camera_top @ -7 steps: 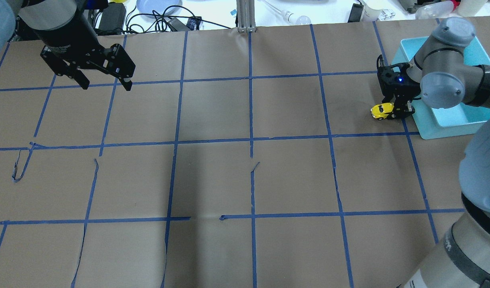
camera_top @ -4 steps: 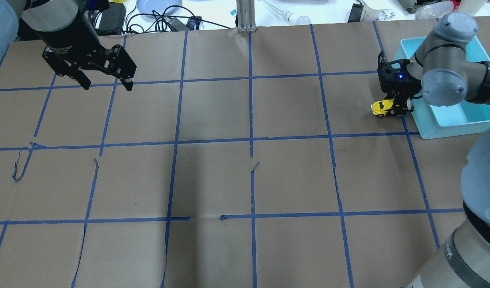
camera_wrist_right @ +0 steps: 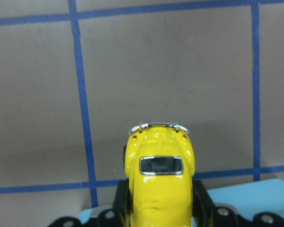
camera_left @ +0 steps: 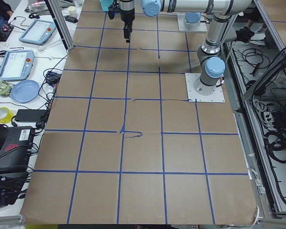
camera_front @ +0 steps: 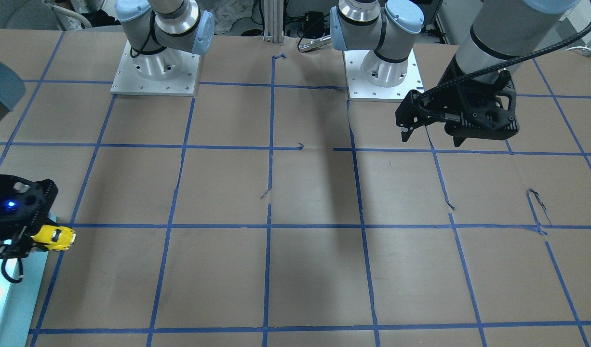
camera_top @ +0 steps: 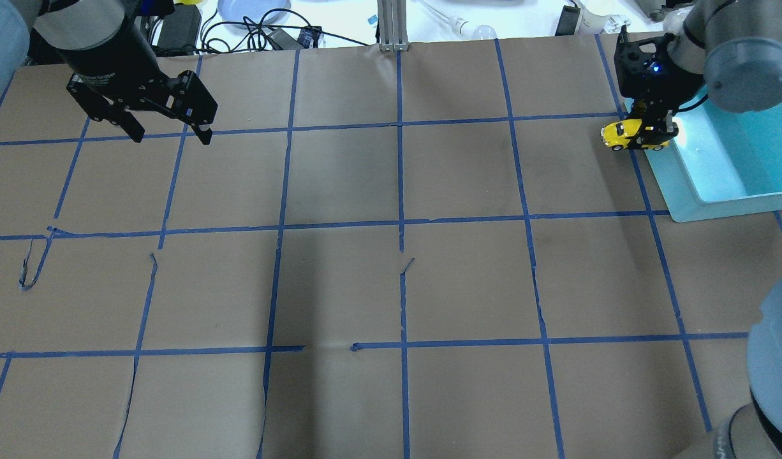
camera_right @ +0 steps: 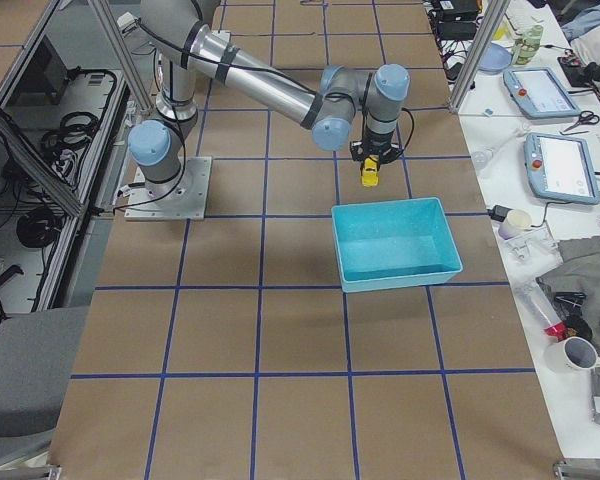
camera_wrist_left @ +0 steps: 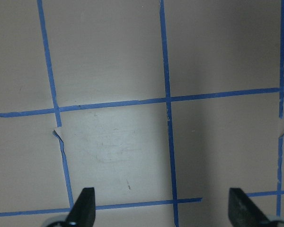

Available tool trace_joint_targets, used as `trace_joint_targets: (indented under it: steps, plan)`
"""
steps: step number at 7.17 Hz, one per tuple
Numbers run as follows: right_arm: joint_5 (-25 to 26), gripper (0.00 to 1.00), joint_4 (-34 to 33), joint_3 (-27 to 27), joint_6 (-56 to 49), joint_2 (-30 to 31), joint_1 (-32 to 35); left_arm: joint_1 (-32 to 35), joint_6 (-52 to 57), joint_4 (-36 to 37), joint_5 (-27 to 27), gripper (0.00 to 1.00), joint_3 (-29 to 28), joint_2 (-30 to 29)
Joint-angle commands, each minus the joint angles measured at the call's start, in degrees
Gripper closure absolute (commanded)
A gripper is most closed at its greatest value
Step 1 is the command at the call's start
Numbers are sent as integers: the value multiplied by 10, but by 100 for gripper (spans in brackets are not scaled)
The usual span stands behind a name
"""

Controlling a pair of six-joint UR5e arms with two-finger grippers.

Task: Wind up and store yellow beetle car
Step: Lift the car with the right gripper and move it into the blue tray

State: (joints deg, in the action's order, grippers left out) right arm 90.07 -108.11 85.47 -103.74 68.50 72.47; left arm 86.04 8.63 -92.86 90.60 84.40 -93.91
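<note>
Right pincer [camera_top: 652, 131] on yellow beetle car [camera_top: 621, 134], level, tail away from bin [camera_top: 722, 207].

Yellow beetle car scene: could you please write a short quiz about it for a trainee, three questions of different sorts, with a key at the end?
1. True or false: the small glossy yellow toy beetle car lies inside the light-blue plastic bin.
2. Fill in the missing word: the left end effector, which hangs above the brown paper-covered table and holds nothing, is ____ (open or shut).
3. Choose one. What holds the car?
A. The left end effector
B. The right end effector
C. Nothing; it stands free on the table

Key: 1 false; 2 open; 3 B.
</note>
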Motion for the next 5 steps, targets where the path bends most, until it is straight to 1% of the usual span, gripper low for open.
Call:
trace_joint_targets:
  steps: [1,2,3,4,5]
  plan:
    - [39,78,6,-39,-79,-33,-54,0,0,0,0,0,1,0]
    - [35,78,-16,-48,-123,-57,-72,0,0,1,0,0,0,-2]
    - [15,78,-32,-48,-157,-77,-85,0,0,0,0,0,1,-1]
    - [9,76,-84,-39,-221,-99,-91,1,0,1,0,0,1,-2]
    - [8,76,-96,-40,-243,-118,-108,0,0,1,0,0,1,-2]
